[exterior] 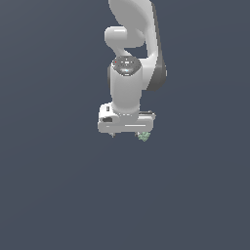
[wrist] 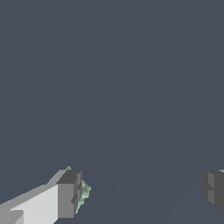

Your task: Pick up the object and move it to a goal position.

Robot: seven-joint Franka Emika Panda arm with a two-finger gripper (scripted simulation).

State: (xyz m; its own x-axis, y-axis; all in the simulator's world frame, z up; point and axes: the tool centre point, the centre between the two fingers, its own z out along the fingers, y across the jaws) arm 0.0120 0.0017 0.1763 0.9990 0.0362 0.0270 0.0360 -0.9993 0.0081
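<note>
While the white Panda gripper (exterior: pixel 128 133) hangs with jaws spread wide, nothing is grasped yet.
Tiny pale green lumpy object (wrist: pixel 83 191) touches one grey fingertip pad (wrist: pixel 70 192); grasp, lift, move to goal all remain.

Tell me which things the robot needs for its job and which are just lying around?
For the job:
- the claw, jaws wide apart
- the tiny green lump, right beside one claw finger

Just lying around:
- nothing else shows, only plain dark gray ground

Downward-pointing arm (exterior: pixel 128 88), fingers (wrist: pixel 69 194) wide apart
</note>
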